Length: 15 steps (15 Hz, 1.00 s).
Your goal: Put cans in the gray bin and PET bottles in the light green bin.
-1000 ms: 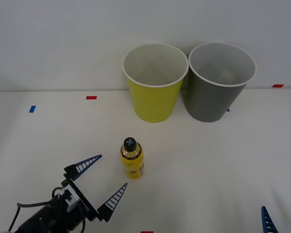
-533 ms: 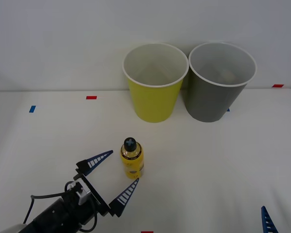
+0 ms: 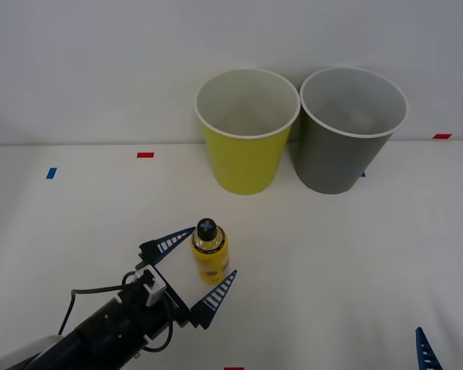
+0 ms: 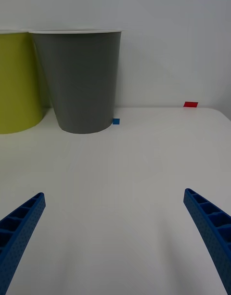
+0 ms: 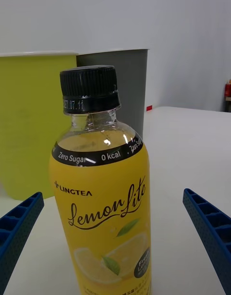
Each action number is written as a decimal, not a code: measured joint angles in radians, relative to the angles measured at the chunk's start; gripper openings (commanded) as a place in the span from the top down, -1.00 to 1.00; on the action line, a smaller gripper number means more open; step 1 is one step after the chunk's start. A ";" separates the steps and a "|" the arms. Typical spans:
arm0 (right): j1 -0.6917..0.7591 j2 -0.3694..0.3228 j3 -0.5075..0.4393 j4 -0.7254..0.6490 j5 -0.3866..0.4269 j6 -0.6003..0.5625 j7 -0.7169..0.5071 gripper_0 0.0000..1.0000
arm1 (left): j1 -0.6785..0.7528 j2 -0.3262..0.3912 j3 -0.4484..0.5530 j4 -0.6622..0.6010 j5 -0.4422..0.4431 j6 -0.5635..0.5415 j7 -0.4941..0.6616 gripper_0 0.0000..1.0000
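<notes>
A small PET bottle (image 3: 209,253) with a yellow label and black cap stands upright on the white table, in front of the light green bin (image 3: 246,131). The gray bin (image 3: 349,129) stands just right of the green one. My left gripper (image 3: 194,269) is open, its blue fingers on either side of the bottle without touching it. In the left wrist view the bottle (image 5: 102,194) stands between the open fingers, with the light green bin (image 5: 29,117) and gray bin (image 5: 129,88) behind. My right gripper (image 4: 115,237) is open over bare table, facing the gray bin (image 4: 82,79); one fingertip (image 3: 424,348) shows at the front right.
Small red and blue tape marks lie on the table: red (image 3: 145,155) and blue (image 3: 51,173) at the left, red (image 3: 441,136) at the far right. A pale wall rises right behind the bins.
My left gripper has moved forward and to the right, from beside the bottle to straddling it with open fingers. The bottle, bins and right arm have stayed still.
</notes>
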 measured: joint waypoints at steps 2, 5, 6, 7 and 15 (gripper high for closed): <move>0.000 0.000 0.000 0.000 0.000 0.000 0.000 -1.00 | -0.016 -0.008 0.000 0.000 0.004 0.021 0.000 -1.00; 0.000 0.000 0.000 0.000 0.000 0.000 0.000 -1.00 | -0.041 -0.020 0.000 0.000 0.012 0.054 0.000 -1.00; 0.000 0.000 0.000 0.000 0.000 0.000 0.000 -1.00 | -0.047 -0.024 0.000 0.000 0.015 0.062 0.000 -1.00; 0.000 0.000 0.000 0.000 0.000 0.000 0.000 -1.00 | -0.051 -0.028 0.000 0.000 0.019 0.068 0.000 -1.00; 0.000 0.000 0.000 0.000 0.000 0.000 0.000 -1.00 | -0.073 -0.033 0.000 0.000 0.034 0.083 0.000 0.99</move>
